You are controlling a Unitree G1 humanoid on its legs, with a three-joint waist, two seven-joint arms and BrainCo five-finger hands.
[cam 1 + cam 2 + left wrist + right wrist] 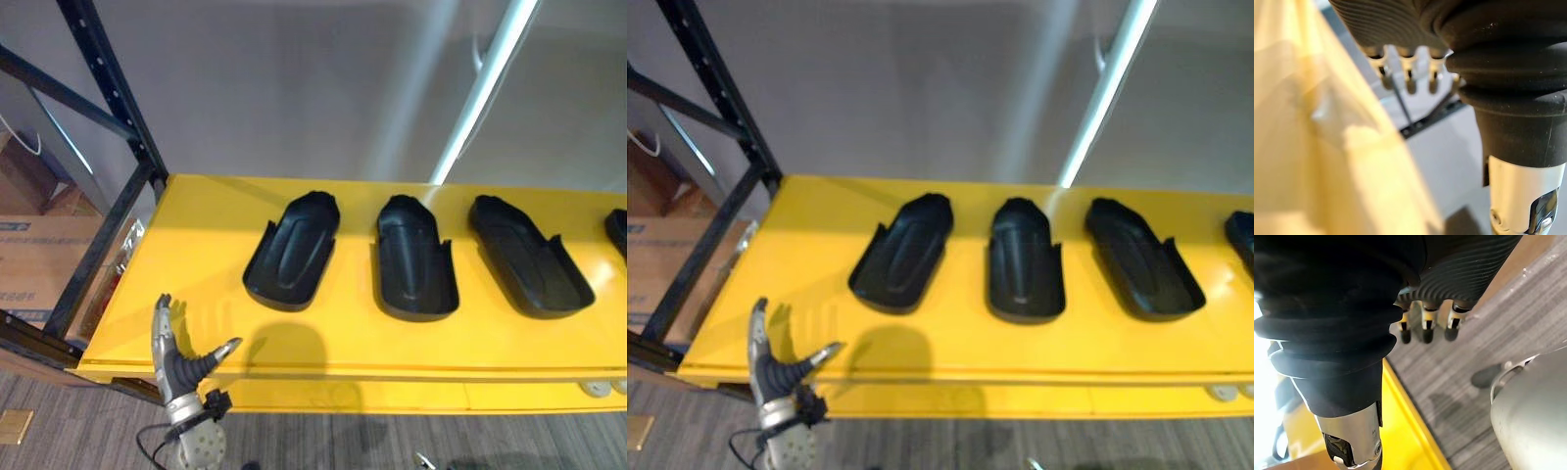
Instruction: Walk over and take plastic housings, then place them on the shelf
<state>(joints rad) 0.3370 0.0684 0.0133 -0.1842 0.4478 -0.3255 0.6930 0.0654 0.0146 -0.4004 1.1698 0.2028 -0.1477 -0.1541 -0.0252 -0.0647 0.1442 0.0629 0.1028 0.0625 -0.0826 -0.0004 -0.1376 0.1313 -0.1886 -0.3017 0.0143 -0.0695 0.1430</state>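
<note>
Three black plastic housings lie side by side, hollow side up, on a yellow shelf board [196,245]: a left one [292,252], a middle one [415,258] and a right one [529,257]. The tip of another housing [618,231] shows at the right edge. My left hand [174,364] is raised at the board's near left corner, open, fingers straight and thumb spread, holding nothing, well short of the left housing. In its wrist view the fingers [1409,73] point past the yellow edge. My right hand [1464,269] hangs over the carpet beside the yellow board, fingers [1425,325] relaxed and empty.
A black metal rack upright [108,88] with braces stands at the shelf's left end. Cardboard boxes [39,255] sit behind it. A pale slanted pole [480,93] rises behind the board against a grey wall. Grey carpet [323,441] runs below the front edge.
</note>
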